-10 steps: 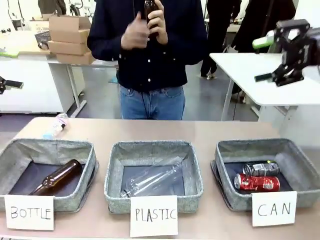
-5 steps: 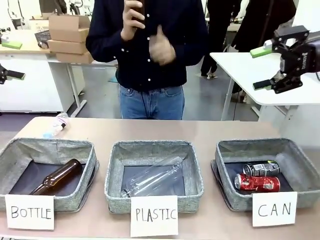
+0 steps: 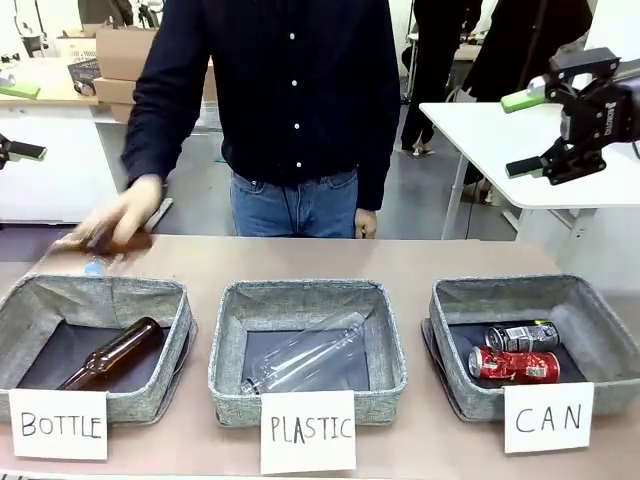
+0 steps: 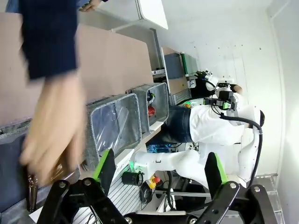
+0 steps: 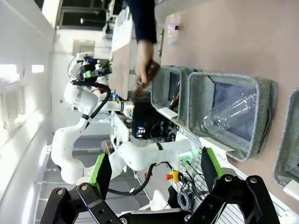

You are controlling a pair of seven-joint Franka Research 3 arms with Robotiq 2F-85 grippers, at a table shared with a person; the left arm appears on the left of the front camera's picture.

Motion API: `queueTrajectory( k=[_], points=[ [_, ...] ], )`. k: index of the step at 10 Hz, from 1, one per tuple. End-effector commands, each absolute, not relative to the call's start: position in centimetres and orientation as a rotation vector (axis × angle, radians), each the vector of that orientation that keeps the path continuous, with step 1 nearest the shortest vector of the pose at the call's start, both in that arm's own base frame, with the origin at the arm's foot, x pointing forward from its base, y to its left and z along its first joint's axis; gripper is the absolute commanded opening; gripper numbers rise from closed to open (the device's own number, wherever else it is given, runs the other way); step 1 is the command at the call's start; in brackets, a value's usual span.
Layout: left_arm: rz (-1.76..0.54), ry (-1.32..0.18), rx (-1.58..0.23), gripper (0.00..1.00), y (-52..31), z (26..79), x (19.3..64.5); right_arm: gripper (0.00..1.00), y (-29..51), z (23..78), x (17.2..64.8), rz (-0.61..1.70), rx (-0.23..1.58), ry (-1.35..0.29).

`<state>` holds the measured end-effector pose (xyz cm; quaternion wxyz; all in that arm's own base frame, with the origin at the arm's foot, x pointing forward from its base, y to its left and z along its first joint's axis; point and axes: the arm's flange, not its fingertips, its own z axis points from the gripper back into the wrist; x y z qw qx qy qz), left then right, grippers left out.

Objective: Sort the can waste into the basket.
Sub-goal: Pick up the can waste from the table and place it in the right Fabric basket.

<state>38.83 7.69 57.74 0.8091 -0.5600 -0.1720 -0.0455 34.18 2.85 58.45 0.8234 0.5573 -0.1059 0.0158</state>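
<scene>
- Beyond the brown table stands a person, one hand low over its far left corner.
- Right gripper hangs high, jaws wide and empty; left gripper is also spread, holding nothing.
- Both cans lie in the CAN basket near the table's right edge.
- Red can and dark can lie on their sides, long axes left-right.
- I judge no can remains; arms should keep clear of the person.

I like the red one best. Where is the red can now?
In the front view, the red can lies on its side in the CAN basket at the right, just in front of the dark can.
</scene>
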Motion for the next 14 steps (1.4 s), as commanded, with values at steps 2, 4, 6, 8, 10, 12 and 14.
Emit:
queueTrajectory(
  k=[2,4,6,8,10,12,14],
  points=[
    [-0.094,-0.362,-1.195,1.00,7.60,57.93,38.60,1.00,2.72,58.23,34.00,0.057,1.181,-0.231],
    [-0.094,-0.362,-1.195,1.00,7.60,57.93,38.60,1.00,2.72,58.23,34.00,0.057,1.181,-0.231],
    [-0.094,-0.362,-1.195,1.00,7.60,57.93,38.60,1.00,2.72,58.23,34.00,0.057,1.181,-0.231],
    [-0.094,-0.362,-1.195,1.00,7.60,57.93,38.60,1.00,2.72,58.23,34.00,0.057,1.181,-0.231],
    [-0.094,-0.362,-1.195,1.00,7.60,57.93,38.60,1.00,2.72,58.23,34.00,0.057,1.181,-0.231],
    [-0.094,-0.362,-1.195,1.00,7.60,57.93,38.60,1.00,2.72,58.23,34.00,0.057,1.181,-0.231],
    [-0.094,-0.362,-1.195,1.00,7.60,57.93,38.60,1.00,2.72,58.23,34.00,0.057,1.181,-0.231]
  ],
)
